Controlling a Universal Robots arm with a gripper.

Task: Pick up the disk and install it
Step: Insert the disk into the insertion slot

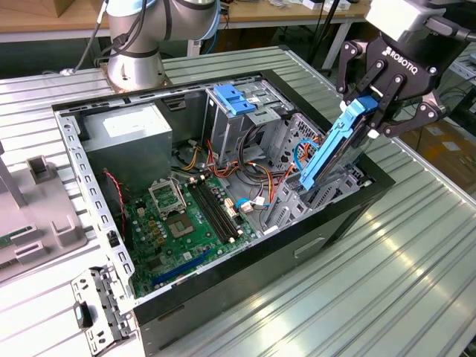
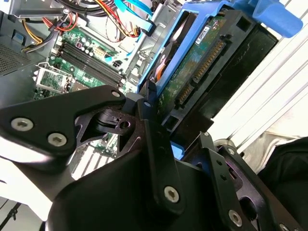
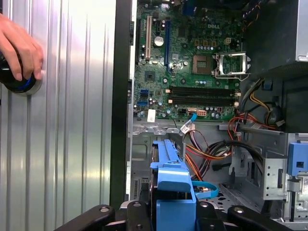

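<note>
Ribbed metal table [image 1: 416, 253] | open case [image 1: 320, 227] | gripper [image 1: 374, 111] clamping disk [image 1: 321, 156] | blue rails, dark body, tilted

The claw [image 1: 374, 115] covers the disk's [image 1: 327, 158] near end; the far end is still in sight above the drive bay [image 1: 331, 199]. In the first wrist view a hand [image 3: 19, 48], cut by the picture's edge, hides most of a dark round object [image 3: 17, 85].
</note>
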